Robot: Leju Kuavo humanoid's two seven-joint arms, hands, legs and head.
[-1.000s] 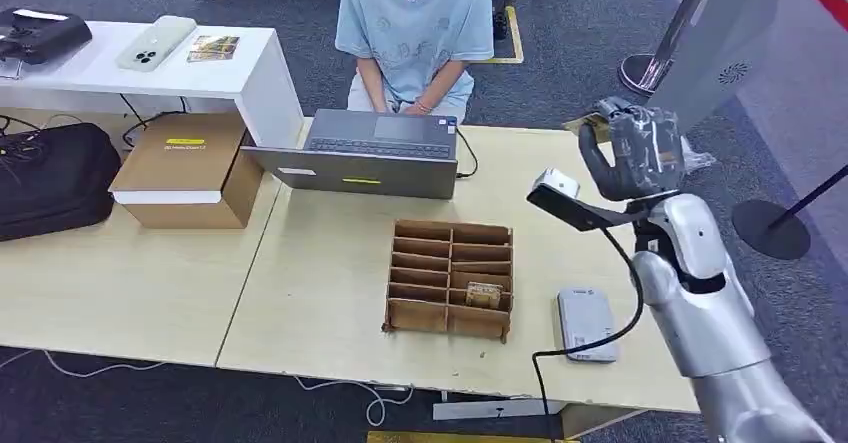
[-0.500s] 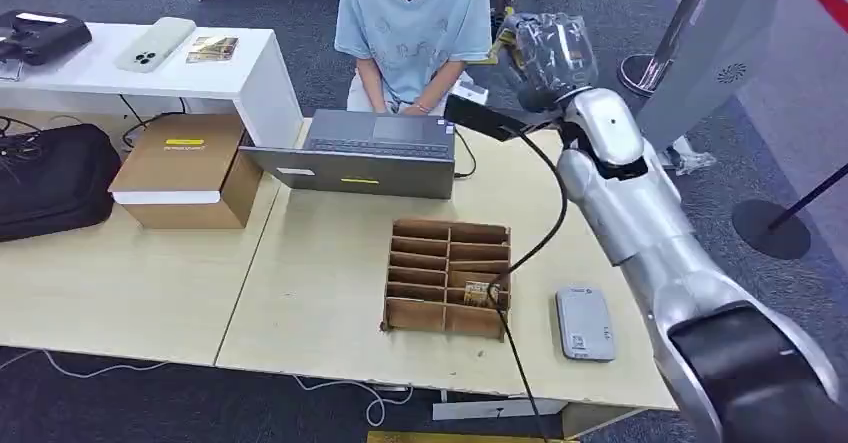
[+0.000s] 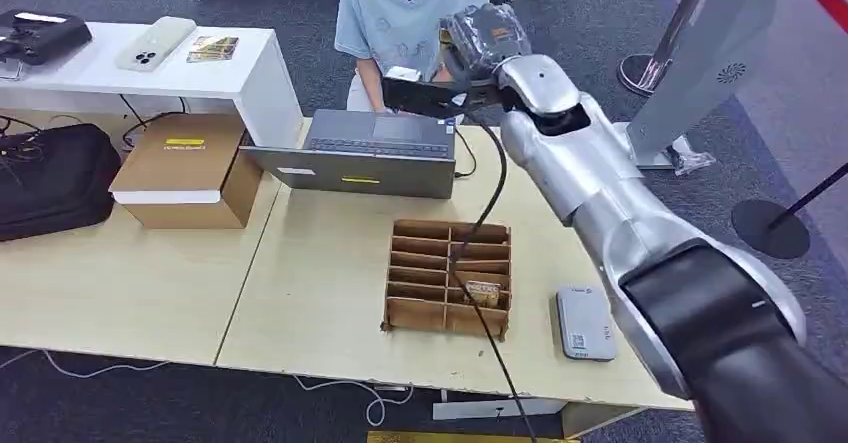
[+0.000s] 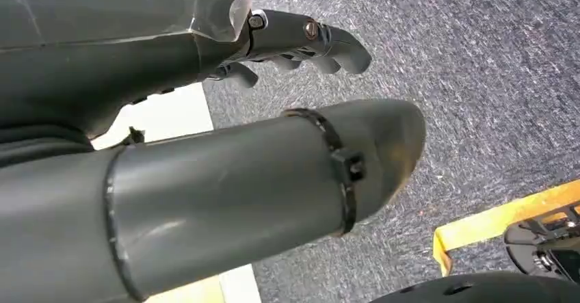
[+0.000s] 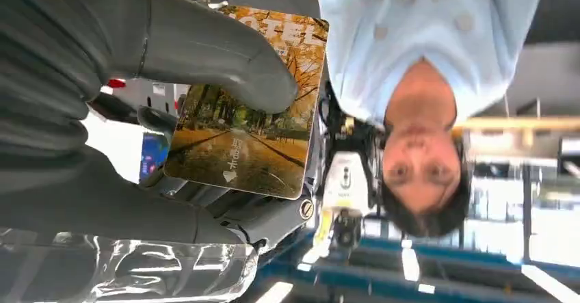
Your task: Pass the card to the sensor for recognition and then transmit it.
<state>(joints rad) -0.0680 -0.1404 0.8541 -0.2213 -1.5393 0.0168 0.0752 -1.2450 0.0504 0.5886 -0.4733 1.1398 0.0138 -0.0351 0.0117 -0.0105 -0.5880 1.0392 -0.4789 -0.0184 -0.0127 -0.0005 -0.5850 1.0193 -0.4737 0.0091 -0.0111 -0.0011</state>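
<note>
**Card held out to the person**

Head view: the right robot hand (image 3: 487, 38) is raised over the laptop (image 3: 375, 151), in front of the seated person (image 3: 410, 18), probably to hand over the card. The sensor (image 3: 585, 324) lies on the desk (image 3: 150, 283) beside the organizer (image 3: 448, 278).

Left wrist view: the left robot hand (image 4: 205, 132) hangs over the carpet, its fingers apart, holding nothing.

Right wrist view: thumb and fingers pinch the card (image 5: 249, 104), picture side visible, so the person can take its free edge.
</note>
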